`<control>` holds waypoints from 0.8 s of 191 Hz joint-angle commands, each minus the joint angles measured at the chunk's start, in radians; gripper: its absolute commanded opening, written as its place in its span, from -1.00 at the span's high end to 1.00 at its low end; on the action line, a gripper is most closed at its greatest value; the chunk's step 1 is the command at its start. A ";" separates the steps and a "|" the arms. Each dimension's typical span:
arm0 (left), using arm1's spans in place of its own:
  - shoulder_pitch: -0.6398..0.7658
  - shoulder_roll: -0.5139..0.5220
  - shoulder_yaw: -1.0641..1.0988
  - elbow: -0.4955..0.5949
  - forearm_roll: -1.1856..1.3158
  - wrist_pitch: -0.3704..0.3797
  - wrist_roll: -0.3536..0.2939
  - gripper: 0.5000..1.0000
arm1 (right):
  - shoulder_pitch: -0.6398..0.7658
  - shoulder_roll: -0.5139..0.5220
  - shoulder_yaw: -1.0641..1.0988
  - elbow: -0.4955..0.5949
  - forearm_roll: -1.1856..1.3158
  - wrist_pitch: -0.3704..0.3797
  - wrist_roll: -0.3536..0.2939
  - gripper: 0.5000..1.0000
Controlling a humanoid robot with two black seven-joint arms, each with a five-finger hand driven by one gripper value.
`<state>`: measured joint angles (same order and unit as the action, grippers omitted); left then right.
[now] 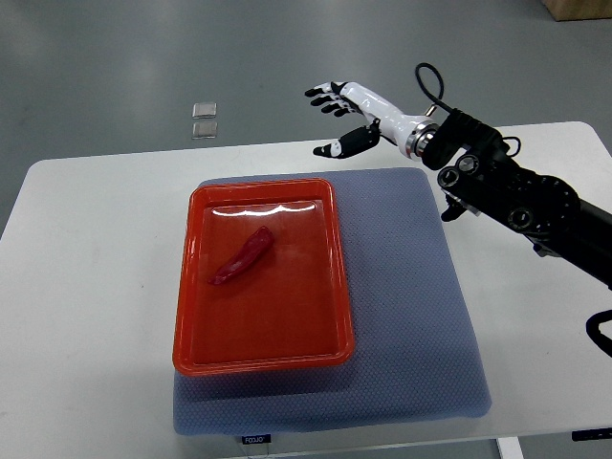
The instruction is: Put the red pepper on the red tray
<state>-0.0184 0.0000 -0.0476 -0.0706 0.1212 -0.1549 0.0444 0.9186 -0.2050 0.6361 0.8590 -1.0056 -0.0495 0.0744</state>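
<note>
On your left, the white table [86,277] is bare from its edge up to the blue mat [421,316], so you have free room there. The red tray [263,359] lies on the left part of the mat; its left rim runs along the mat's left edge and its near rim stops a little before the mat's front edge. The pepper [243,255] lies inside the tray, in the upper left half, slanted, and it touches no rim. Beyond the table's far edge you see two small clear squares [204,119] on the grey floor. To the right of the tray, the mat has a wide open strip with nothing on it. The right hand [346,117] is over the far edge of the table, just beyond the tray's far rim, with fingers spread and nothing held. Its dark arm [521,201] comes in from the right edge, over the table's far right corner.
</note>
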 commanded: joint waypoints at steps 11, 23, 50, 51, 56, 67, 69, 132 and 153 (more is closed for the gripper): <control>0.000 0.000 0.000 0.000 0.000 0.000 0.000 -1.00 | -0.102 -0.024 0.200 -0.001 0.174 -0.010 -0.010 -0.30; -0.002 0.000 0.000 0.000 0.000 0.000 0.000 -1.00 | -0.141 -0.021 0.274 -0.001 0.216 -0.024 -0.012 -0.31; 0.000 0.000 0.000 0.000 0.000 0.000 0.000 -1.00 | -0.204 -0.007 0.402 -0.006 0.260 -0.029 -0.012 -0.31; 0.000 0.000 0.000 0.000 0.000 0.000 0.000 -1.00 | -0.208 -0.005 0.408 -0.006 0.263 -0.027 -0.012 -0.31; 0.000 0.000 0.000 0.000 0.000 0.000 0.000 -1.00 | -0.214 -0.002 0.418 -0.006 0.266 -0.027 -0.012 -0.31; -0.002 0.000 0.000 0.000 0.000 0.000 0.000 -1.00 | -0.230 0.006 0.439 -0.006 0.280 -0.027 -0.012 -0.32; -0.002 0.000 0.000 0.000 0.000 0.000 0.000 -1.00 | -0.233 0.007 0.444 -0.006 0.283 -0.027 -0.012 -0.32; 0.000 0.000 0.000 0.000 0.000 0.000 0.000 -1.00 | -0.351 0.114 0.603 0.011 0.285 -0.010 -0.002 -0.51; 0.000 0.000 0.000 0.000 0.000 0.000 0.000 -1.00 | -0.376 0.147 0.659 0.018 0.275 0.028 0.002 -0.52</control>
<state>-0.0186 0.0000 -0.0475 -0.0706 0.1212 -0.1549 0.0444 0.5662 -0.0889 1.2448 0.8706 -0.7209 -0.0521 0.0722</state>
